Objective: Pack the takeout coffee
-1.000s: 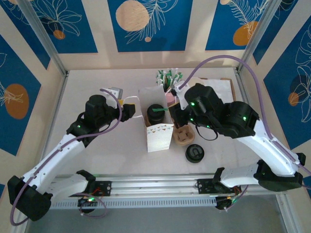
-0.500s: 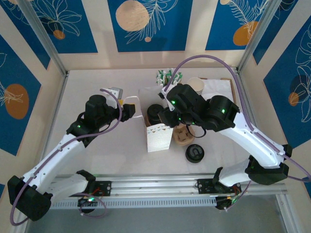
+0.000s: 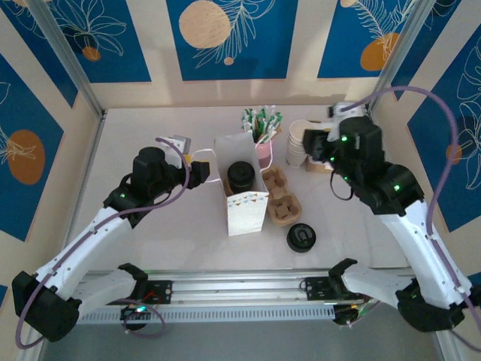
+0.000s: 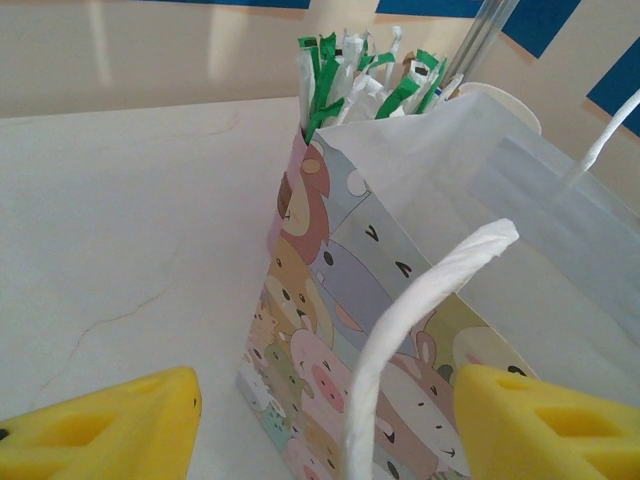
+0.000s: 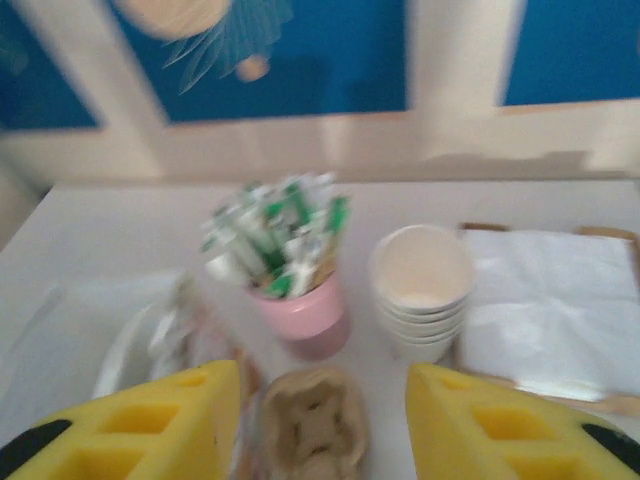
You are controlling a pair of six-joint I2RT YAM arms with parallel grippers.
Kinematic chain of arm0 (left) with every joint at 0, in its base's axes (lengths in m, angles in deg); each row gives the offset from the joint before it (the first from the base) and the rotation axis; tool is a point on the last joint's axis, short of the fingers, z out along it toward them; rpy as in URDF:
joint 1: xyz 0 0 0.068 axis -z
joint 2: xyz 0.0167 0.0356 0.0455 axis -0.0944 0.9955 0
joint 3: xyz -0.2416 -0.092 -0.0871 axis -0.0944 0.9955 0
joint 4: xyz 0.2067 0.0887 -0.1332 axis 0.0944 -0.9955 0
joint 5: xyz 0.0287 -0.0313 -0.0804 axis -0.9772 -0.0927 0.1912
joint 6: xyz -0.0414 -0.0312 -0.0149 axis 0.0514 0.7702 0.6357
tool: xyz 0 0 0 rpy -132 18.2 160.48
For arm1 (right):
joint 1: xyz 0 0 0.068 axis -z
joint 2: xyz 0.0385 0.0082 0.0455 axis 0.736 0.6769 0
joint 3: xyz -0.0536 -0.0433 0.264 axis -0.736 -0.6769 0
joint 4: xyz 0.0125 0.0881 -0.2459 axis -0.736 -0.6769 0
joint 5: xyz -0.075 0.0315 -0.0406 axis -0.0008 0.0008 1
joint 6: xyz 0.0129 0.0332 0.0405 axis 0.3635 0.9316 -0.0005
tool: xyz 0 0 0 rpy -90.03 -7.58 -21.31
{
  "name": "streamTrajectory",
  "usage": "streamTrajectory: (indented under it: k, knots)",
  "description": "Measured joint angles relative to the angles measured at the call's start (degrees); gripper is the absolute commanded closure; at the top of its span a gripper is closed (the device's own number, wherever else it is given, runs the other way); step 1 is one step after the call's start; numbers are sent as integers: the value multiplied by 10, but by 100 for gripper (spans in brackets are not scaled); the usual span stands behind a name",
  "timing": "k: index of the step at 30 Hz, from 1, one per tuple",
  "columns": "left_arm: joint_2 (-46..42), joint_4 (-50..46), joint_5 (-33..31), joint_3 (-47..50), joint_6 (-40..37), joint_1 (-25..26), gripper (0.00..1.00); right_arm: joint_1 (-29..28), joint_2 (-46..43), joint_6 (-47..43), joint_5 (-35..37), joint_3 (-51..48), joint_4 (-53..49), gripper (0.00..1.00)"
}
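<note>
White table [image 3: 150, 128] carries all items; both arms are mounted at its near edge. The left arm [image 3: 90, 241] reaches toward the centre. The right arm [image 3: 413, 226] is raised over the far right area of the table.

White paper bag [image 3: 246, 212] stands upright at the centre with its mouth open. Animal cartoons are printed on one side panel. A sheet of white napkins [image 5: 540, 310] lies flat at the far right. A brown cardboard cup carrier [image 3: 279, 199] lies just beside the bag on its right. A stack of pale paper cups [image 3: 299, 143] stands between the napkins and a pink cup [image 5: 305, 315] packed with green-and-white sachets. A low black lid stack [image 3: 301, 238] sits near the carrier, on its near side.

The takeout coffee [image 3: 241, 176] stands inside the bag; its round black lid is visible through the open mouth.

Left gripper [image 4: 320, 425]: yellow fingers spread wide, at the bag's left side. The bag's white handle [image 4: 420, 300] arches between them and touches neither pad.

Right gripper [image 5: 325, 420]: yellow fingers parted, nothing between them. It sits high, clear of the bag, with the carrier, pink cup and cup stack beyond its tips.
</note>
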Motion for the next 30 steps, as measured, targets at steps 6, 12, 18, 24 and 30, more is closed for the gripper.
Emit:
streamTrajectory:
  k: [6, 12, 18, 24, 30]
  knots:
    - [2, -2, 0, 0, 0, 0, 32, 242, 37, 50, -127, -49, 62, 36]
    - [1, -2, 0, 0, 0, 1, 32, 340, 186, 101, -222, -90, 105, 30]
    - [-1, -2, 0, 0, 0, 1, 32, 374, 305, 156, -256, -104, 104, 31]
    - [-1, -2, 0, 0, 0, 1, 32, 408, 312, 220, -287, -160, 130, 32]
    - [-1, -2, 0, 0, 0, 1, 32, 419, 346, 262, -311, -189, 162, 40]
